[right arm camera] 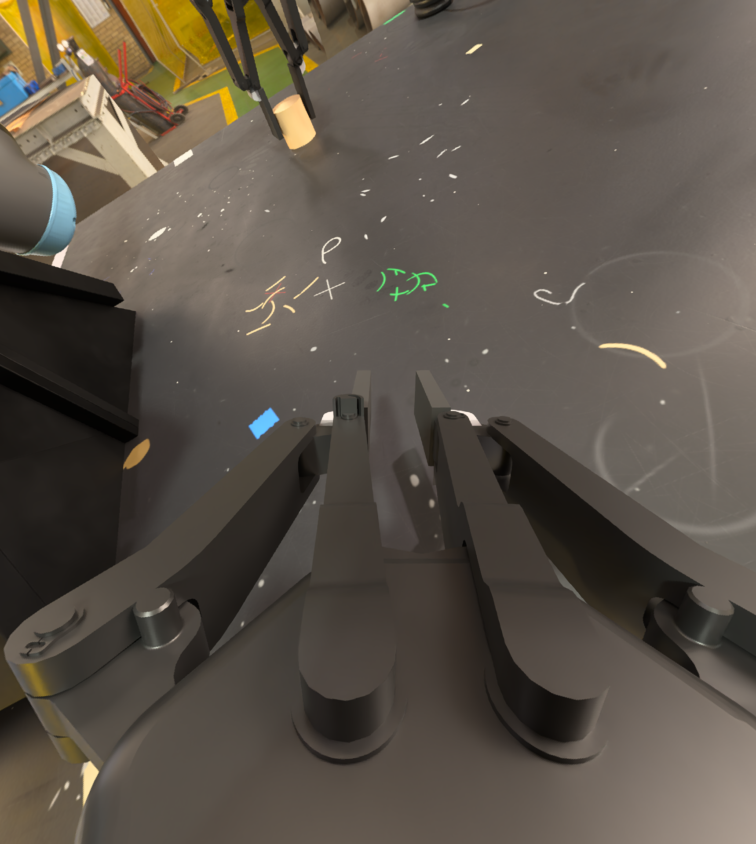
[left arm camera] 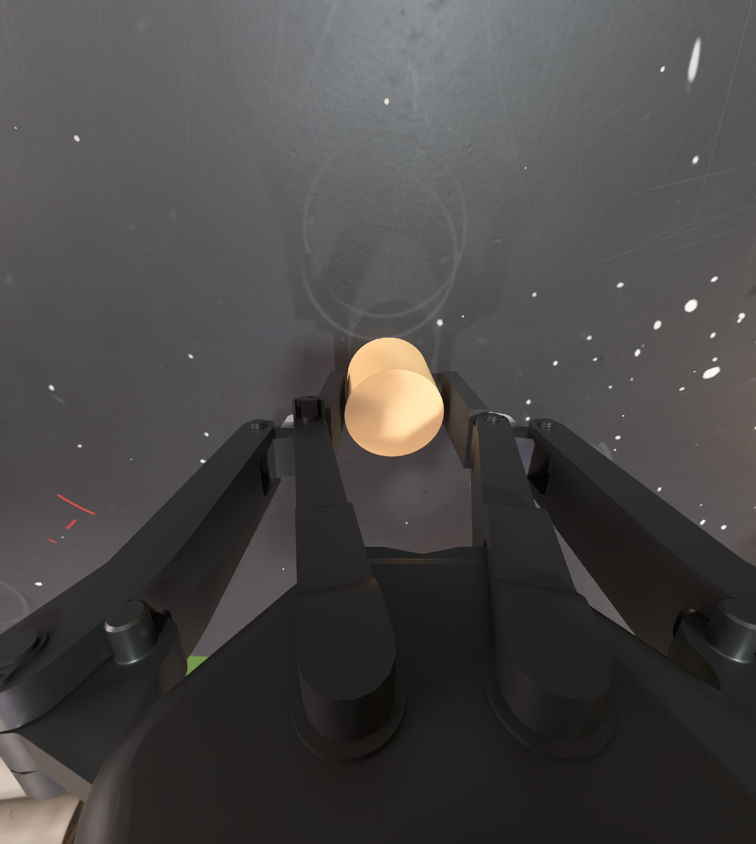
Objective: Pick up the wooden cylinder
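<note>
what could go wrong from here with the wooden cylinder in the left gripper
1. The left gripper holds the wooden cylinder only at its fingertips, so it might slip out.
2. The cylinder still sits at or just above the table, so a sideways move could drag it.

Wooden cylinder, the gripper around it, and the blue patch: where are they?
wooden cylinder [left arm camera: 393,413]: left wrist view, flat end face.
left gripper [left arm camera: 393,388]: left wrist view, between fingertips.
blue patch [right arm camera: 263,422]: right wrist view, its middle.

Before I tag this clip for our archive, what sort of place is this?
Probably a factory workshop: a scratched, paint-flecked dark grey metal table, yellow screens behind it, and a green floor with yellow markings.
</note>
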{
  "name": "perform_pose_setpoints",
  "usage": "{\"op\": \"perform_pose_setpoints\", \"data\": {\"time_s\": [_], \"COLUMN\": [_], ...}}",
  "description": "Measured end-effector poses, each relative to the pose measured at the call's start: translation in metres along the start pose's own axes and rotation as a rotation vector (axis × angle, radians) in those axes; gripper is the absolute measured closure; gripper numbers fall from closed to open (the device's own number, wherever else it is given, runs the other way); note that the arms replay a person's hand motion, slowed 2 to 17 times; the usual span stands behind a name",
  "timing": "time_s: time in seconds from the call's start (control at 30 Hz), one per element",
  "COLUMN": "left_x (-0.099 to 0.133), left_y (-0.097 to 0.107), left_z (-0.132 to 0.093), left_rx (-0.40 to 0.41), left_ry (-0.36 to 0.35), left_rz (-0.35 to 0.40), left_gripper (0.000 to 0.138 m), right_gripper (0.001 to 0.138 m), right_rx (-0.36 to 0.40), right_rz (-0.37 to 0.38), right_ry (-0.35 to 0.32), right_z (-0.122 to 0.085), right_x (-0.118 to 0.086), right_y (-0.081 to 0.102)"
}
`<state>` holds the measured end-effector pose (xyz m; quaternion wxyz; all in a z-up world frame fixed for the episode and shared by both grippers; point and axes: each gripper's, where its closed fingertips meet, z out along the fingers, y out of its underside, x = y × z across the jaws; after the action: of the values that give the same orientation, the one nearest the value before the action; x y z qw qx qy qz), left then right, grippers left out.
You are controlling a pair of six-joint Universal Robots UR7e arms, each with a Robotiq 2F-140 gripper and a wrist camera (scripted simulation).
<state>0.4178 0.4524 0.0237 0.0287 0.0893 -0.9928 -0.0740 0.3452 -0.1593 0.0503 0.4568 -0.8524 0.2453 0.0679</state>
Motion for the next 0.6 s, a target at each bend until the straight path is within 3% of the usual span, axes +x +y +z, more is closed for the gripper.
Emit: {"op": "perform_pose_setpoints", "data": {"time_s": [0.3,0.6], "left_x": [0.0002,-0.0001], "left_y": [-0.0002,0.0003], "left_z": [0.0052,0.0056], "left_rx": [-0.012,-0.027], "left_ry": [0.048,0.04], "left_rz": [-0.004,0.029], "left_gripper": [0.08,0.08], "right_gripper": [0.113,0.113], "right_rx": [-0.001,0.033], "right_rz": [-0.005,0.006], "right_ry": [0.0,0.003], "right_z": [0.003,0.0013], "right_x": [-0.0007,-0.0005], "right_y": [0.0026,0.0041]}}
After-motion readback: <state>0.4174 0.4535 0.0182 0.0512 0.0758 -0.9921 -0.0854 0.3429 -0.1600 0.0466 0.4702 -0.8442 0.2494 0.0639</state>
